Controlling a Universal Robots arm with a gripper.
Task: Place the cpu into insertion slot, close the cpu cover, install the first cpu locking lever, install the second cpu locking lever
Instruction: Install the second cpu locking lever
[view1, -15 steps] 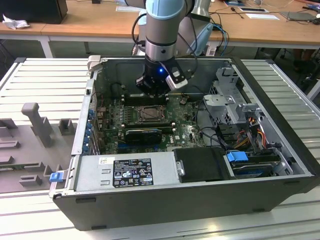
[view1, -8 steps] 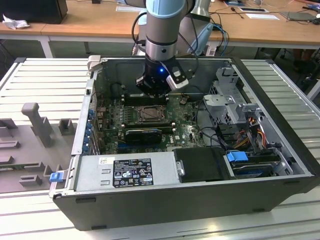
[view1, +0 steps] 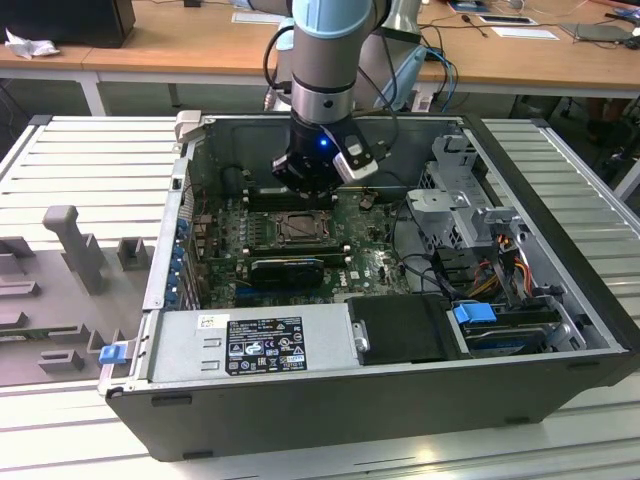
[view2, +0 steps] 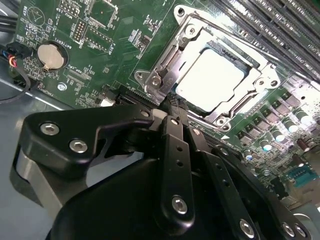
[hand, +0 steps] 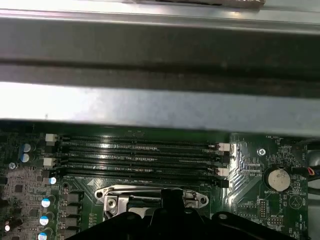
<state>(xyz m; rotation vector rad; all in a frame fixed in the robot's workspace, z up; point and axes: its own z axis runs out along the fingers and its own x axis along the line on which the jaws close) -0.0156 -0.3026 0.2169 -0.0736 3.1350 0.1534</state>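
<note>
Gripper (view2: 172, 107) hangs just over the socket's edge, jaws pressed together with nothing between them; cpu (view2: 212, 77) lies seated in the slot (view2: 165, 75), cover (view2: 250, 97) down around it.

The arm (view1: 325, 60) points straight down, end effector (view2: 172, 107) fingers pinched together.

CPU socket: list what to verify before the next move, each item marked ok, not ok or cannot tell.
1. cpu lies flat in the slot: ok.
2. cover is down, framing the cpu: ok.
3. Locking levers latched: cannot tell.
4. claw is shut at the cover's edge, holding nothing: ok.
5. claw is apart from the memory slots: ok.
</note>
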